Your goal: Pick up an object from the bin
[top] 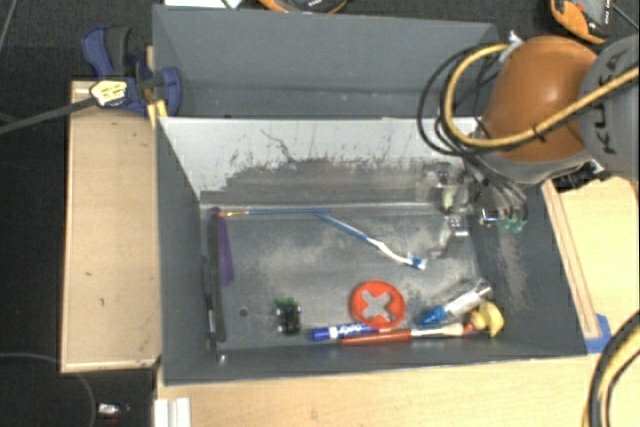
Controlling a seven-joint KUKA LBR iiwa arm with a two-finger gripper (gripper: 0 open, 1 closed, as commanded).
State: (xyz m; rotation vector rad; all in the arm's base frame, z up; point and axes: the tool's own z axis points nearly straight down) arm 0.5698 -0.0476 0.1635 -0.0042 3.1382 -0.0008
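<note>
Grey bin (pixel 300 65), tool (pixel 457 227) low near toothbrush (pixel 365 237)

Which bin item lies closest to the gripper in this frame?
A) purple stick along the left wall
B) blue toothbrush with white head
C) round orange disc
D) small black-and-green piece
B: the blue toothbrush lies with its white head just below and left of the gripper. The round orange disc sits farther off, near the front wall.
</note>
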